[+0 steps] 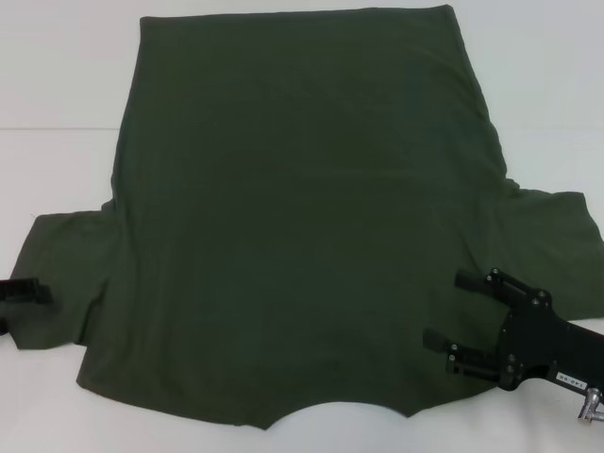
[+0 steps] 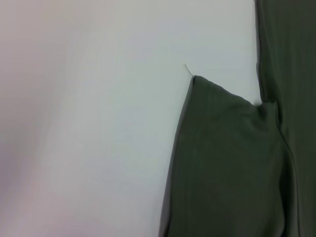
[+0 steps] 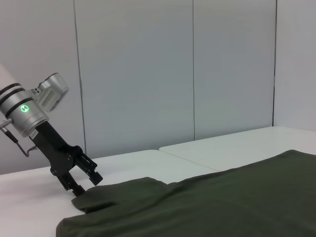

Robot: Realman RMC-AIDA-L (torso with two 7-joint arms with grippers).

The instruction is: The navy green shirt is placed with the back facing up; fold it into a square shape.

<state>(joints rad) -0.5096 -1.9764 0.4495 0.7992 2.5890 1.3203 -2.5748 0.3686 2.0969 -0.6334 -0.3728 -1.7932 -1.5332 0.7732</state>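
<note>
The navy green shirt lies spread flat on the white table. The right gripper hovers over its near right side, fingers spread apart. The left gripper sits at the left sleeve's edge, fingers parted around it.

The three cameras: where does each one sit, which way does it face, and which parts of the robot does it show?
Head view: high on the robot, looking down at the navy green shirt on the white table; left gripper and open right gripper show.
Left wrist view: looks down onto a sleeve; no robot part shows.
Right wrist view: low, looking across the table; shows the left gripper at that sleeve.
All share the shirt.
</note>
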